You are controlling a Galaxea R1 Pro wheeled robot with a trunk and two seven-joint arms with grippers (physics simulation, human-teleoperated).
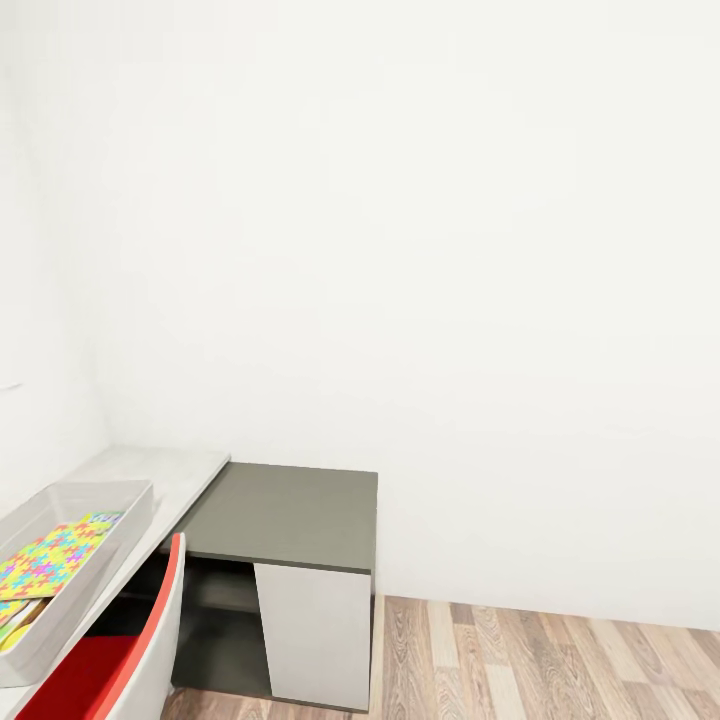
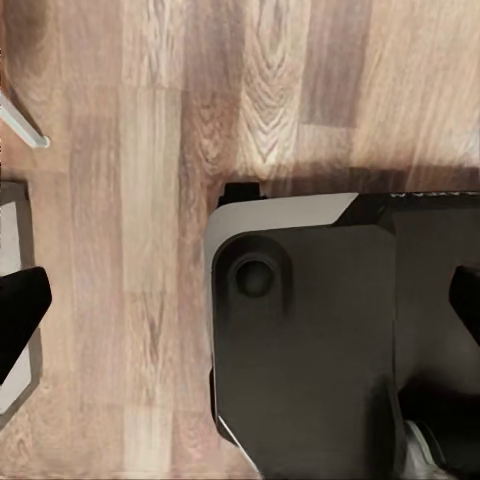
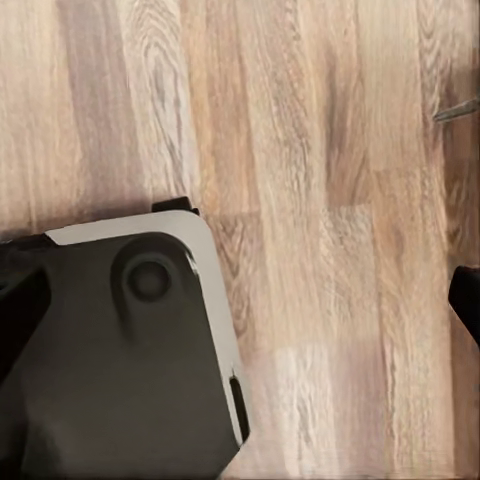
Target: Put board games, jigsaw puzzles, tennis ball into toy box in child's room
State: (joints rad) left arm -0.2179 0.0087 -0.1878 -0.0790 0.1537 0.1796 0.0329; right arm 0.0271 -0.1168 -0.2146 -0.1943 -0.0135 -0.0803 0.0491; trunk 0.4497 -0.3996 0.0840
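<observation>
Both claws hang low and point straight down at the wooden floor (image 3: 330, 150). In the left wrist view the left claw (image 2: 245, 310) shows dark fingertips (image 2: 20, 305) at opposite edges of the picture, spread wide with nothing between them. The right claw (image 3: 240, 300) is spread the same way, one fingertip (image 3: 467, 300) at the edge and empty air between. Under each sits the robot's own dark base (image 2: 310, 340), so the arms are tucked in at the sides.

Out ahead, the head view catches the corner of the room. The toy box (image 1: 135, 497) sits on the pale desk (image 1: 170, 465) at the far left, with a jigsaw puzzle (image 1: 55, 555) lying flat inside it; another coloured edge peeks beneath, too little of it to name. The red chair (image 1: 95, 670) stands just in front of the desk, and the grey cabinet (image 1: 285, 515) fills the corner.

So the box lies forward and to the left, its long axis running away along the wall. The left arm looks the nearer one. No loose toy is in view, so this reads as travel, not a grasp.
</observation>
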